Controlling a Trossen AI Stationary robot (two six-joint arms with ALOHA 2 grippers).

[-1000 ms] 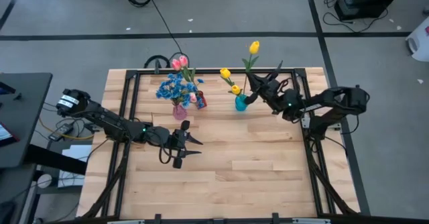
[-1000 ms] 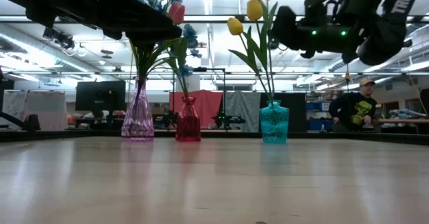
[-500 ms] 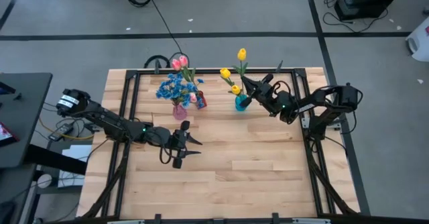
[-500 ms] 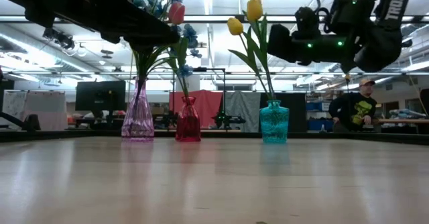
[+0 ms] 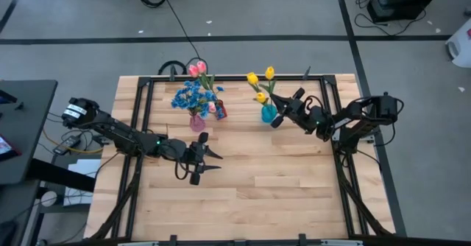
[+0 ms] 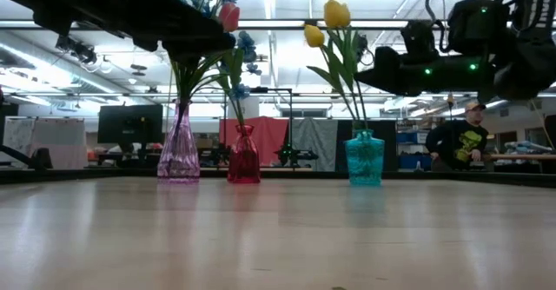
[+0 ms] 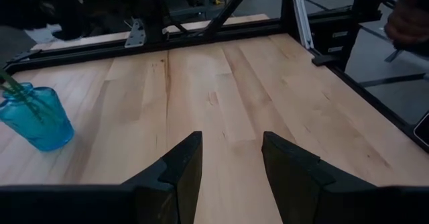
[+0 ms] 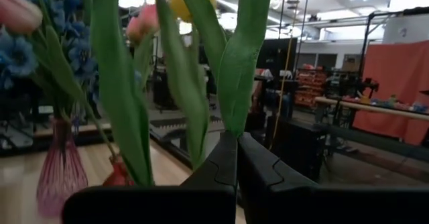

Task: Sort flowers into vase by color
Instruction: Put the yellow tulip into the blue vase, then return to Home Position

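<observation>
Three vases stand in a row at the table's far side. A purple vase [image 5: 197,122] holds blue blossoms [image 5: 190,96]. Pink tulips [image 5: 197,69] stand in a red vase [image 5: 221,112]. A teal vase [image 5: 268,114] holds yellow tulips [image 5: 252,77], their stems down inside it. My right gripper [image 5: 281,109] is just right of the teal vase, shut on one yellow tulip [image 6: 336,14]. My left gripper [image 5: 210,156] hangs open over bare table, nearer than the purple vase, with nothing between its fingers [image 7: 184,167]. My right gripper pinches the yellow tulip's green stalk [image 8: 231,120] between its two shut fingers, at their free ends; stem or leaf base, I cannot tell. The fingers come about level from the table's right, across the stalk. The tulip stands nearly upright, its lower stem in the teal vase [image 6: 365,158].
A black frame rail [image 5: 147,113] runs along the table's left, right and far edges. The near half of the wooden table [image 5: 250,194] is bare. A person [image 6: 459,138] sits in the room beyond the far edge.
My right gripper has come down and a little toward the table's near edge, rolling slightly, still shut on the yellow tulip. The tulip has sunk deeper into the teal vase, its bloom now level with the others. The teal vase has slid a little toward the right edge.
</observation>
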